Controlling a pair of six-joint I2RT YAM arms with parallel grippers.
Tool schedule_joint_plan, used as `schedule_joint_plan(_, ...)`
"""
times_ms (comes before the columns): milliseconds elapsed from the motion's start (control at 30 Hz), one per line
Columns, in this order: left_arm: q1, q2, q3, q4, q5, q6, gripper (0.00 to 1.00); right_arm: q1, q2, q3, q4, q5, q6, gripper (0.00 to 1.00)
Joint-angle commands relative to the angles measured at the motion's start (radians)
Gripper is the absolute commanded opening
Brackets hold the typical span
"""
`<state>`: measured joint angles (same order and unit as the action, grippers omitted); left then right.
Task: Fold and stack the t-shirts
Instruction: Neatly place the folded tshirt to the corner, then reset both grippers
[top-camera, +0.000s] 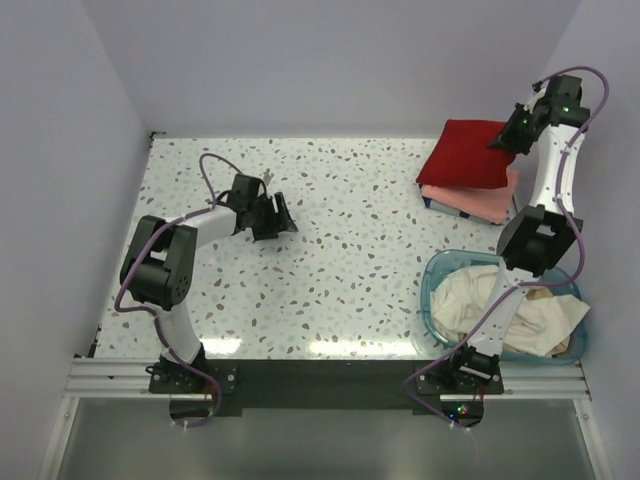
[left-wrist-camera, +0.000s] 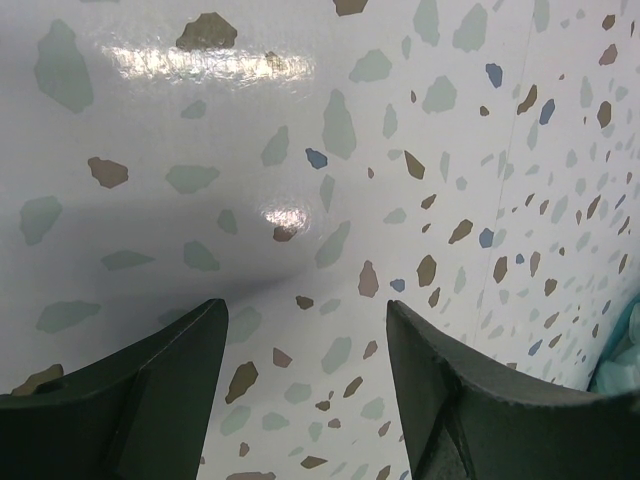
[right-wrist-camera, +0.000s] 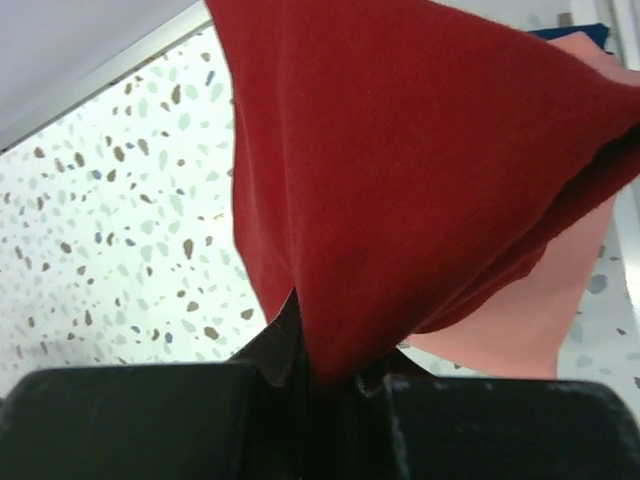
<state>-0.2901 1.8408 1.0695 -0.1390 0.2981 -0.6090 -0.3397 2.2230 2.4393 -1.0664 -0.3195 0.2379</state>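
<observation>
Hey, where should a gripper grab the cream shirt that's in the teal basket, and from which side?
Pinch a raised fold of the cream shirt from straight above. It lies crumpled inside the teal basket, whose walls block any approach from the sides.

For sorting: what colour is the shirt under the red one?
Salmon-pink cotton shirt; right wrist view.
</observation>
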Motion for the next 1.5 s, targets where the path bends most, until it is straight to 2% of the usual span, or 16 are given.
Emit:
schedule_joint_plan(0,0.005,-0.021,0.032,-0.013,-0.010,0.008,0.70,-0.013,0.000,0.018,-0.012,0.087,-0.040,0.00)
schedule_joint_plan(133,0.005,-0.064,0.046,-0.028,-0.011,0.015,0.70,-0.015,0.017,0.018,-0.047,0.195,-0.048,0.02)
schedule_joint_plan(233,0.002,-0.103,0.050,-0.042,-0.007,0.021,0.70,-0.015,0.021,0.001,-0.066,0.288,-0.043,0.46)
schedule_joint_plan(267,0.005,-0.113,0.052,-0.048,-0.004,0.031,0.70,-0.015,0.021,0.000,-0.073,0.315,-0.040,0.69)
schedule_joint_plan(300,0.003,-0.136,0.050,-0.053,-0.001,0.037,0.70,-0.015,0.012,-0.008,-0.079,0.336,-0.037,0.86)
schedule_joint_plan(333,0.003,-0.150,0.050,-0.057,0.004,0.043,0.71,-0.015,0.003,-0.017,-0.075,0.383,-0.038,0.97)
schedule_joint_plan(367,0.003,-0.167,0.049,-0.062,0.001,0.051,0.71,-0.016,-0.012,-0.032,-0.064,0.399,-0.037,0.99)
schedule_joint_plan(600,0.003,-0.299,0.032,-0.073,-0.022,0.068,0.72,-0.013,-0.235,-0.280,0.095,0.424,-0.046,0.99)
schedule_joint_plan(700,0.003,-0.366,0.012,-0.065,-0.048,0.057,0.72,-0.012,-0.364,-0.426,0.199,0.364,-0.046,0.99)
schedule_joint_plan(900,0.003,-0.465,-0.028,-0.059,-0.119,0.043,0.72,0.030,-0.604,-0.693,0.287,0.292,-0.063,0.99)
schedule_joint_plan(1000,0.002,-0.520,-0.058,-0.053,-0.160,0.031,0.72,0.089,-0.741,-0.851,0.330,0.264,-0.061,0.99)
schedule_joint_plan(1267,0.003,-0.635,-0.141,-0.045,-0.269,0.003,0.73,0.373,-1.008,-1.300,0.502,0.234,0.018,0.99)
schedule_joint_plan(1467,0.002,-0.680,-0.171,-0.051,-0.297,-0.001,0.73,0.475,-1.098,-1.465,0.543,0.203,0.070,0.99)
